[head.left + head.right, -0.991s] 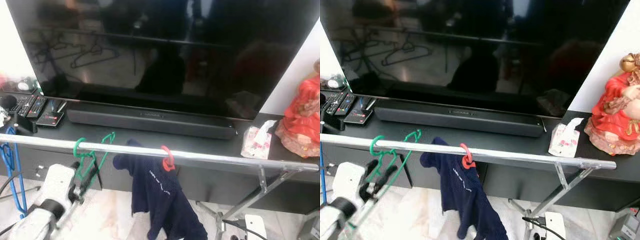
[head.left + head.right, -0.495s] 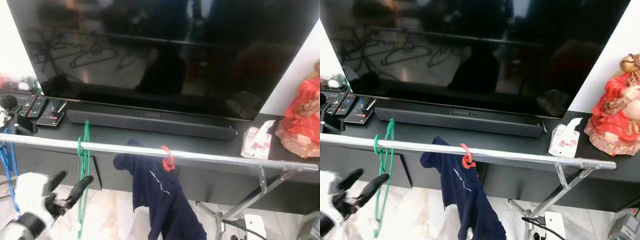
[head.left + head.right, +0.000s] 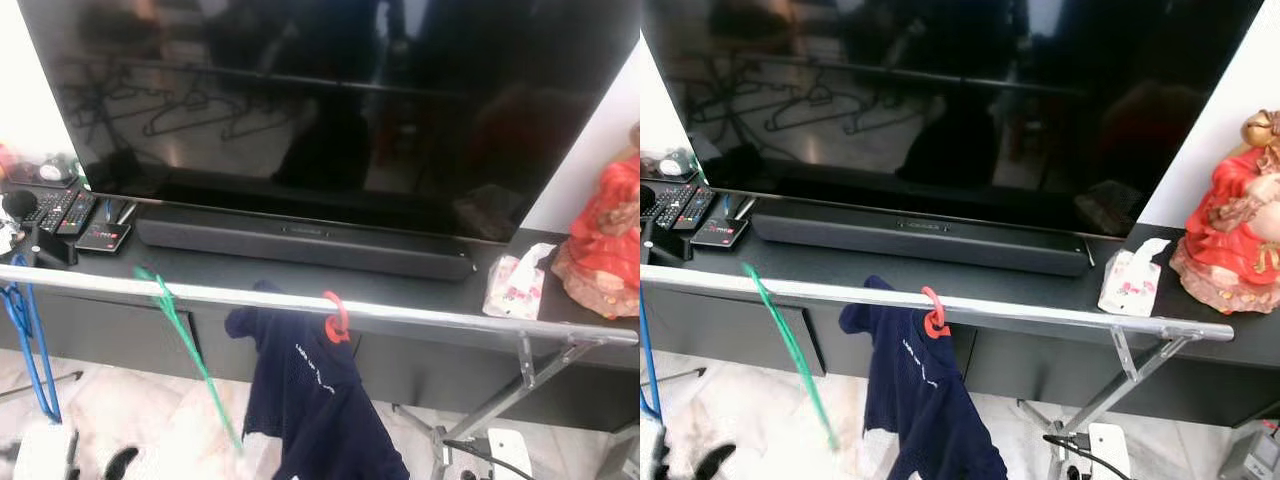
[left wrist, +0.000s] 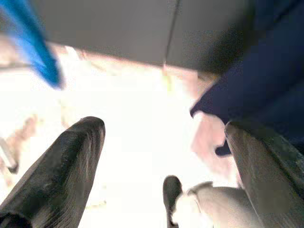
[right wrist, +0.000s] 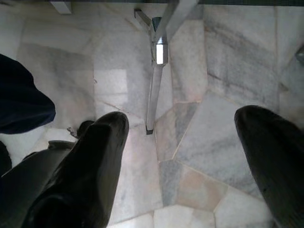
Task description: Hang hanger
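The left gripper (image 4: 164,156) has let go of the green hanger (image 3: 185,335) and dropped down low, with its fingers spread wide and empty. The hanger now hangs by its hook on the silver rail (image 3: 420,315), up above the gripper, and swings out slanted. So the hanging looks done, and the right gripper (image 5: 183,142) is open over the floor (image 5: 190,71).

The rail (image 3: 400,312) is bare shiny metal, and on it hang a thin green plastic hanger (image 3: 185,340), a red plastic hook (image 3: 336,317) and a dark blue cloth garment (image 3: 315,400) with a soft matt look. Behind, the TV (image 3: 330,100) has a glossy black screen that mirrors the room, above a matt black soundbar (image 3: 300,243) on a smooth dark stand (image 3: 420,290). The floor (image 5: 199,85) is polished pale marble with grey veins, and the gripper fingers (image 5: 90,161) are smooth black with a slight sheen.
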Robot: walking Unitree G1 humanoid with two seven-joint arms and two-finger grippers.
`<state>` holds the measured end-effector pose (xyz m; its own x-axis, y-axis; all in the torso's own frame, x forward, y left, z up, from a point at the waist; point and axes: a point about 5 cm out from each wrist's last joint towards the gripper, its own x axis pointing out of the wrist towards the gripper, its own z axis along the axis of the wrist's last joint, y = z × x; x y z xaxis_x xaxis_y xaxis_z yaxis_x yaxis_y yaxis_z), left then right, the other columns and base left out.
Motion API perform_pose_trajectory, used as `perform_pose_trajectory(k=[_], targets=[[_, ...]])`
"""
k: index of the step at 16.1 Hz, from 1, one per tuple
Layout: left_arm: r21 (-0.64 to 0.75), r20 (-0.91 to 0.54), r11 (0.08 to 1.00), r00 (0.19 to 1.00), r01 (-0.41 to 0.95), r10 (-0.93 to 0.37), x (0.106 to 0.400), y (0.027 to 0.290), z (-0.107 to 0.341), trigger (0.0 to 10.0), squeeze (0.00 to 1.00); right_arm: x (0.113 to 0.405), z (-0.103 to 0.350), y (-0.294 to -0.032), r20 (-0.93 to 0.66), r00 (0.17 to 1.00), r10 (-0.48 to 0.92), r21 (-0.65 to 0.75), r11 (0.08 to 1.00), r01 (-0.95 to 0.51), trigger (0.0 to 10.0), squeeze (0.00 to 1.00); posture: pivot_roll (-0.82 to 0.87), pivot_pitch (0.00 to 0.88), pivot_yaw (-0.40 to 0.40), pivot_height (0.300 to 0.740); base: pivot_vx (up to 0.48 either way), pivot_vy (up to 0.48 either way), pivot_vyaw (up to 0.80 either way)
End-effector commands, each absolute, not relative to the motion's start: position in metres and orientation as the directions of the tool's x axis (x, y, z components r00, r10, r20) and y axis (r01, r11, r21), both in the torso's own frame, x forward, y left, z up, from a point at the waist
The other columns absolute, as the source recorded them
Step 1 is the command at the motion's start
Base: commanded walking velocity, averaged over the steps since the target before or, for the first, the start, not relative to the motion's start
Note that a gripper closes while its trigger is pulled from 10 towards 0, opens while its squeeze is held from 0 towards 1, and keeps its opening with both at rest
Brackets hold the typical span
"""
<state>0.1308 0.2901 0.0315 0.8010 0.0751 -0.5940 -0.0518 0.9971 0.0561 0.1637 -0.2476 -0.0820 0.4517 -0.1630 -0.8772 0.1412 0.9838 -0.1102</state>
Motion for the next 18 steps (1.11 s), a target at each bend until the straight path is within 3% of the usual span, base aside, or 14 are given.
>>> perform_pose_trajectory(k=[1, 5, 7, 10, 18], targets=[[0.073, -0.604, 0.997, 0.796, -0.009, 0.051, 0.136, 0.282, 0.023, 10.0, 0.00, 0.165, -0.080, -0.252, -0.876, 0.450, -0.173, -0.116, 0.982, 0.152, 10.0, 0.00, 0.12, 0.000, -0.119, 0.740, 0.000, 0.000, 0.00], [0.147, -0.718, 0.989, 0.690, 0.020, 0.093, 0.151, 0.267, -0.029, 10.0, 0.00, 0.164, -0.081, -0.251, -0.876, 0.450, -0.172, -0.117, 0.982, 0.147, 10.0, 0.00, 0.11, 0.000, -0.114, 0.740, 0.000, 0.000, 0.00], [0.169, -0.771, 0.985, 0.617, -0.035, 0.154, 0.157, 0.256, -0.061, 10.0, 0.00, 0.165, -0.081, -0.249, -0.876, 0.451, -0.172, -0.113, 0.982, 0.154, 10.0, 0.00, 0.08, 0.000, -0.106, 0.740, 0.000, 0.000, 0.00], [0.192, -0.805, 0.977, 0.555, -0.087, 0.208, 0.159, 0.251, -0.075, 10.0, 0.00, 0.163, -0.083, -0.247, -0.877, 0.447, -0.179, -0.108, 0.978, 0.179, 10.0, 0.00, 0.04, 0.000, -0.075, 0.740, 0.000, 0.000, 0.00], [0.238, -0.794, 0.966, 0.552, -0.104, 0.255, 0.168, 0.263, -0.073, 10.0, 0.00, 0.159, -0.089, -0.231, -0.891, 0.428, -0.153, -0.063, 0.974, 0.216, 10.0, 0.00, -0.01, 0.000, 0.017, 0.740, 0.000, 0.000, 0.00]])
